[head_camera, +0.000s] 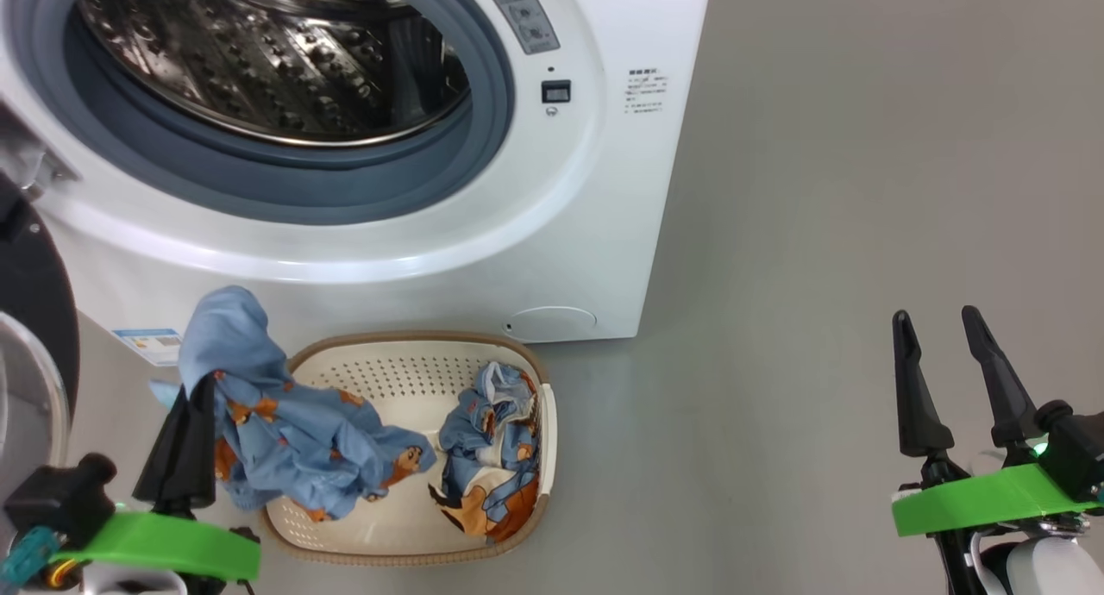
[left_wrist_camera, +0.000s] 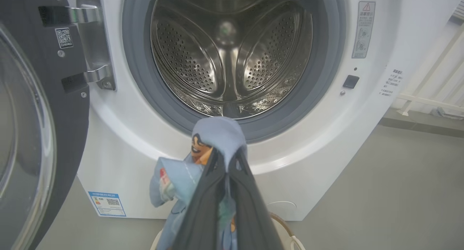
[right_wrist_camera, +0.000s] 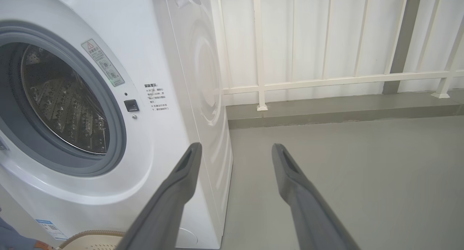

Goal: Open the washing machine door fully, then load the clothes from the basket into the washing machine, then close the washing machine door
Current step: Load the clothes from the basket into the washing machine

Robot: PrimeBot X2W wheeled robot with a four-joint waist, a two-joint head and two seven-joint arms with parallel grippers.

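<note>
Gripping one light-blue cartoon-print garment [head_camera: 285, 422], my left end effector [head_camera: 205, 386] has its two dark fingers clamped together on the cloth. A rounded hump of fabric bulges above the fingertips. The rest of it hangs down over the left end of the basket [head_camera: 388, 379] (whether the lowest folds touch the basket I cannot tell). In my left wrist view the held cloth sits in front of the lower edge of the drum [left_wrist_camera: 232, 54] opening, outside it.

The second garment [head_camera: 487, 448] lies crumpled inside the basket, against its right wall. The basket stands on the grey floor [head_camera: 819, 190], just in front of the washing machine [head_camera: 561, 233] and below its opening.

The washing machine door [left_wrist_camera: 65, 116] is swung wide open to my left, with its glossy black ring and bulging glass [left_wrist_camera: 21, 134] facing me on its steel hinge [left_wrist_camera: 94, 43]. The perforated drum looks bare inside. The blue energy label [head_camera: 151, 345] sits low on the machine's front, with the round white flap [head_camera: 552, 321] at the lower right.

My right end effector [head_camera: 933, 315] hangs over bare floor, well apart from the basket. Its fingers are spread wide and hold nothing. Beyond them, in my right wrist view, a white railing [right_wrist_camera: 326, 79] runs past the machine's side.
</note>
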